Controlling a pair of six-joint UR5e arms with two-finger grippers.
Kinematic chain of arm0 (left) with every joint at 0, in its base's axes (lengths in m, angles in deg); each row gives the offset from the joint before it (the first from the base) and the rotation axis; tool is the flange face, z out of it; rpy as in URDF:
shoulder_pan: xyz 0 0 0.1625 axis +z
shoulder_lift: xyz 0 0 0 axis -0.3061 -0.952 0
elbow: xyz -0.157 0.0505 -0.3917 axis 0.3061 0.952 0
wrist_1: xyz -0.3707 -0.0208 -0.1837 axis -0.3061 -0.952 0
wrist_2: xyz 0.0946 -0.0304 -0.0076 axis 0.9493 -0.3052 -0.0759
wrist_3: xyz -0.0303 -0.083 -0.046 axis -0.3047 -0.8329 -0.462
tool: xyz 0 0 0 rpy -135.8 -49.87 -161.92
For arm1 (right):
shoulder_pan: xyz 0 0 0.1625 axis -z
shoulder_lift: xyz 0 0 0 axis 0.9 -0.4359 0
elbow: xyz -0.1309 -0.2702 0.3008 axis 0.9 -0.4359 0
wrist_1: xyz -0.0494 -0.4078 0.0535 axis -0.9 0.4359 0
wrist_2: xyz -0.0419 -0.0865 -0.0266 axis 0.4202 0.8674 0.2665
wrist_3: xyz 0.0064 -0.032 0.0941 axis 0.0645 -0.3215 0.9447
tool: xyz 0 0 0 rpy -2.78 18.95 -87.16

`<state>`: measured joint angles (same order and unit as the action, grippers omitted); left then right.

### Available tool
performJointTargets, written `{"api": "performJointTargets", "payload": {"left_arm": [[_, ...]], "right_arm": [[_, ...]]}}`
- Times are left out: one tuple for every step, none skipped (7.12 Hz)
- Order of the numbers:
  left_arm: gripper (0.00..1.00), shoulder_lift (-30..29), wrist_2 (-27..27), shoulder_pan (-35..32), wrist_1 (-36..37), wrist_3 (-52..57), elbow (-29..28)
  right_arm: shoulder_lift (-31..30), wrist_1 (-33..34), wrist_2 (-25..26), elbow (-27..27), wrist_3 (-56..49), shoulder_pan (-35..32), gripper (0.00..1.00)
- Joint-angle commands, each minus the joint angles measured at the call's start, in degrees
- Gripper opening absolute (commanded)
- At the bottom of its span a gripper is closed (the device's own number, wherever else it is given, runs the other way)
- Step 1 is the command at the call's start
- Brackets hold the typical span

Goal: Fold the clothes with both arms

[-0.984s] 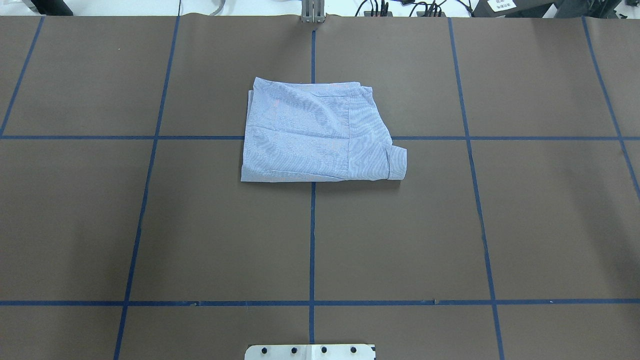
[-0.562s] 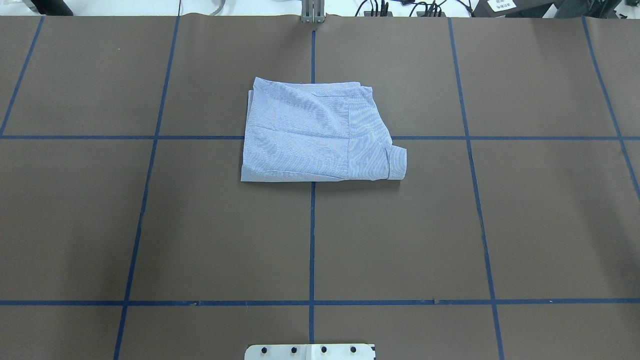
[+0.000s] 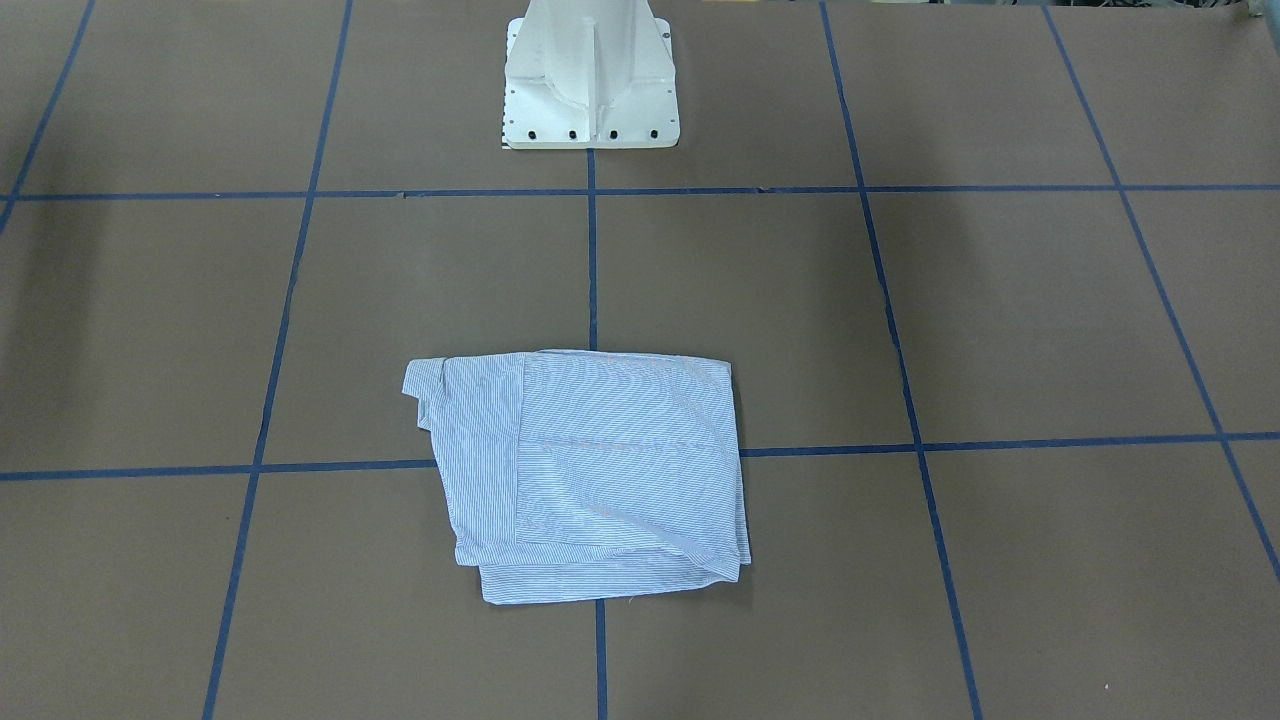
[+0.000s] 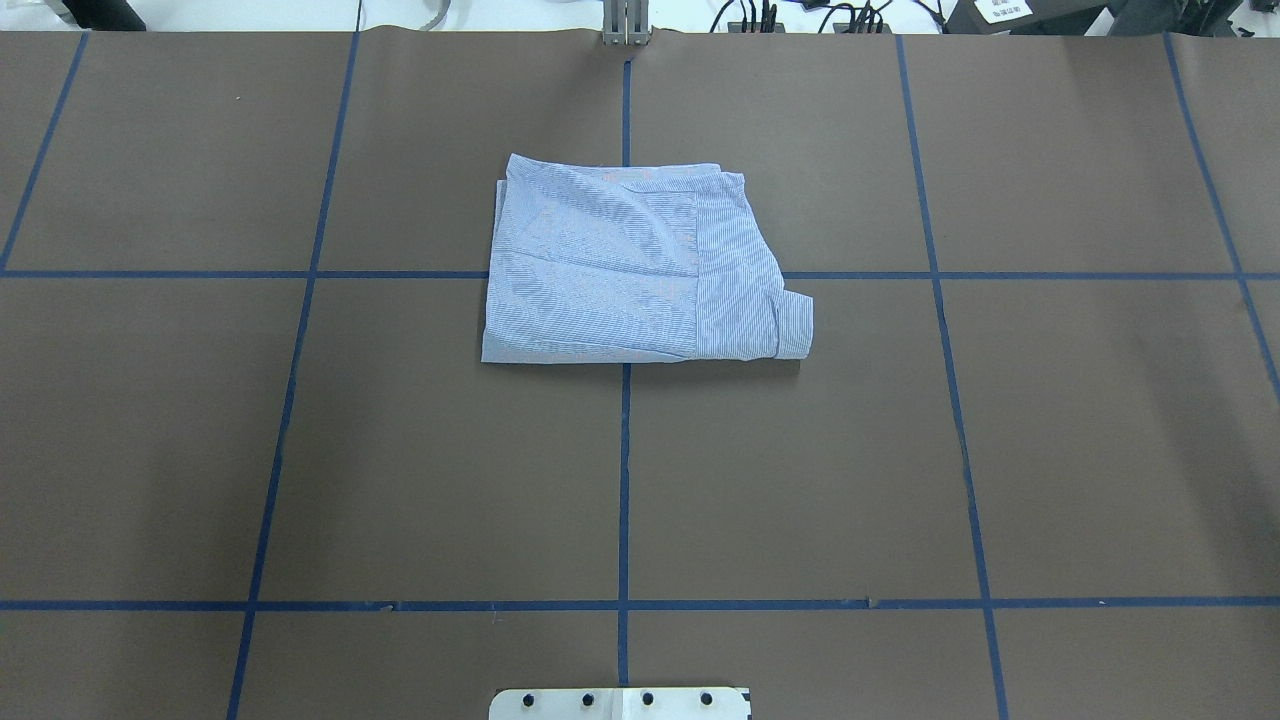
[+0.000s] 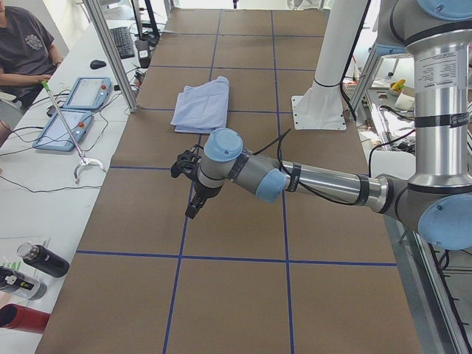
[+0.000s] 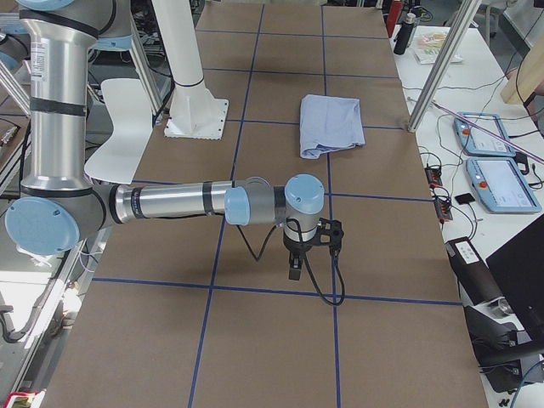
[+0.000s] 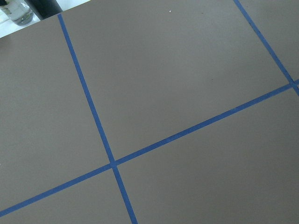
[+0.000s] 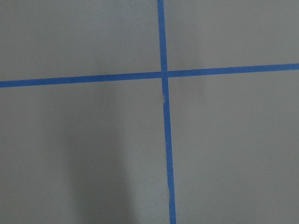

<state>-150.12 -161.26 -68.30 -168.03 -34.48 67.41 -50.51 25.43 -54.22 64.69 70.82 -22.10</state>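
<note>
Left end of table (image 4: 400, 480): left arm (image 5: 310, 177) reaches out low and level over the brown cover. Left gripper (image 5: 192, 209) points down, off the surface, well apart from the shirt. It shows only from the side, so I cannot tell whether the jaws are parted or together. Its wrist camera sees bare cover, a crossing of blue tape lines (image 7: 112, 163) and bottles at the table's edge.

Centre: shirt (image 4: 620, 260) lies flat, folded to a rough rectangle over a tape crossing, on the far side of the table from the white pedestal (image 3: 590, 90). One cuff (image 4: 795, 325) juts from the corner toward the robot's right. Nothing touches the shirt.

Right end: right arm (image 6: 178, 202) is stretched level over the cover, right gripper (image 6: 294, 270) pointing down above a tape line, well apart from the shirt. It too shows only from the side, and I cannot tell its jaw state. Its wrist camera sees cover and a tape crossing only.
</note>
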Motion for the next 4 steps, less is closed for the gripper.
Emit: {"api": "performJointTargets", "payload": {"left_arm": [[1.0, -0.2, -0.1, 0.2, -0.2, 0.4, -0.6], [1.0, -0.2, -0.1, 0.3, -0.3, 0.1, -1.3], [1.0, -0.3, -0.2, 0.3, -0.3, 0.0, -1.7], [1.0, -0.2, -0.2, 0.2, -0.3, -0.1, -1.8]], "right_arm": [[0.0, -0.1, 0.3, 0.0, -2.8, 0.7, 1.0], [0.1, -0.2, 0.5, -0.1, -2.8, 1.0, 1.0], [0.0, -0.1, 0.4, -0.1, -2.5, 1.6, 1.0], [0.0, -0.1, 0.0, -0.1, -2.1, 1.7, 1.0]]}}
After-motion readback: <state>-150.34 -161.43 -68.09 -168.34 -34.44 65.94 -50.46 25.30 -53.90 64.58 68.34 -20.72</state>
